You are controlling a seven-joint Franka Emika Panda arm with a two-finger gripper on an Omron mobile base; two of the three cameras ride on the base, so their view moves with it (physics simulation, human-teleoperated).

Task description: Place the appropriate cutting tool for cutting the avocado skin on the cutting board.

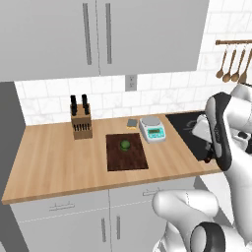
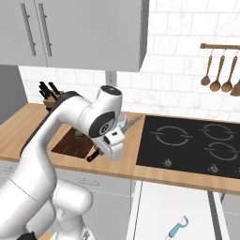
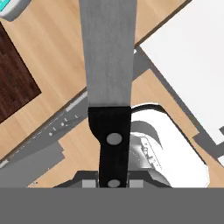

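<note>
On the light wood bench, the flat dark brown wooden cutting board serves as landmark. Left of the board and further back, near the tiled wall, stands a wooden knife block with black handles sticking up. On the board itself, toward its rear half, sits the small round dark green avocado. Just behind the board's right rear corner lies a small grey flat block, and just right of that corner sits a white kitchen scale with a teal display. Right of the board, above the bench's front edge, the robot's hand is clamped on the black riveted handle of a broad steel-bladed knife; in the hand view its blade runs away from the fingers over bare bench, apart from the board. Further right lies the black stovetop.
</note>
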